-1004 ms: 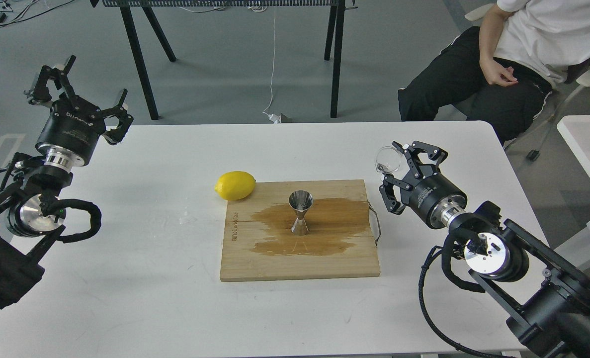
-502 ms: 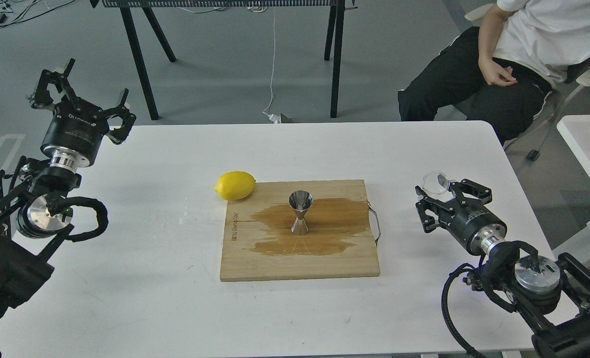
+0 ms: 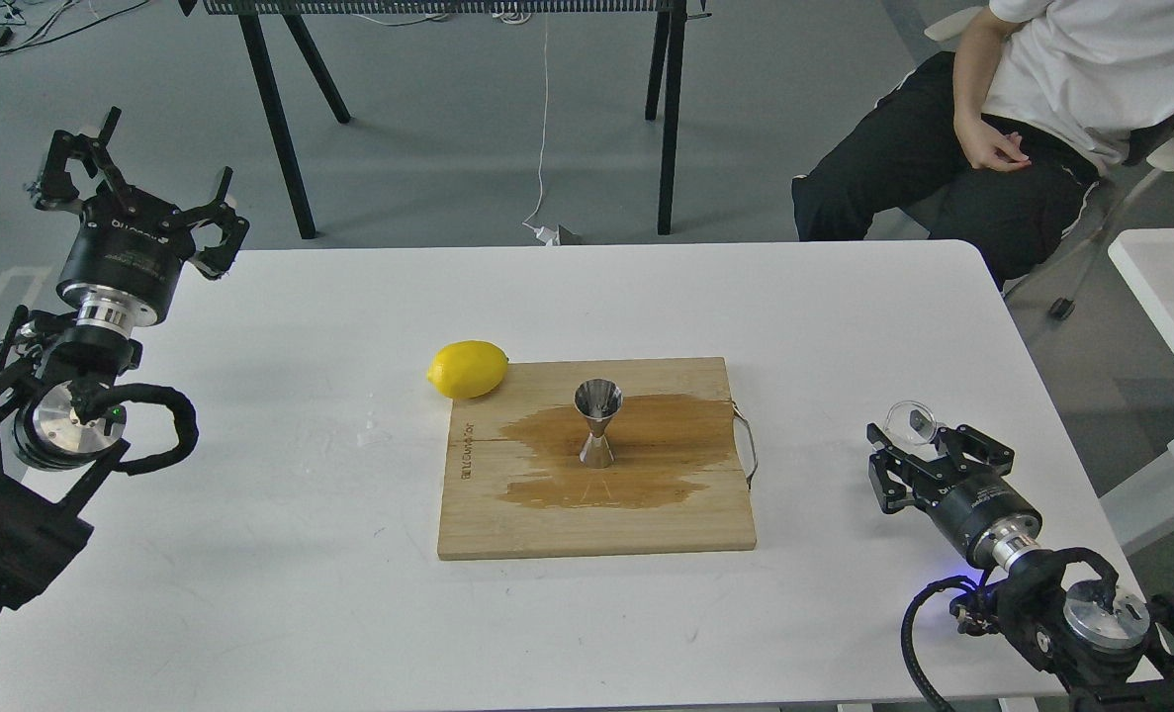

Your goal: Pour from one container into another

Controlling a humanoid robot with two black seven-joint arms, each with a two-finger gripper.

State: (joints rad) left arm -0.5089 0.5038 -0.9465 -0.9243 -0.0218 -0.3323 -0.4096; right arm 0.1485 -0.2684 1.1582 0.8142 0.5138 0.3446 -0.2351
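Observation:
The steel jigger (image 3: 597, 423) stands upright in the middle of the wooden board (image 3: 507, 514), on a wet brown stain. The tiny clear glass cup (image 3: 910, 419) is far to its right, low over the table near the right edge, held at the tips of my right gripper (image 3: 921, 437), which is shut on it. The cup's mouth tilts up and toward me. I cannot tell whether it touches the table. My left gripper (image 3: 136, 188) hangs open and empty above the table's far left corner, well away from both containers.
A yellow lemon (image 3: 467, 368) lies at the board's far left corner. The board has a metal handle (image 3: 748, 445) on its right side. A seated person (image 3: 1022, 129) is behind the table's far right corner. A white cabinet (image 3: 1170, 326) stands at the right.
My right gripper has carried the glass cup from beside the board's far right corner down and to the right, toward the table's right edge. The left gripper shifted slightly left.

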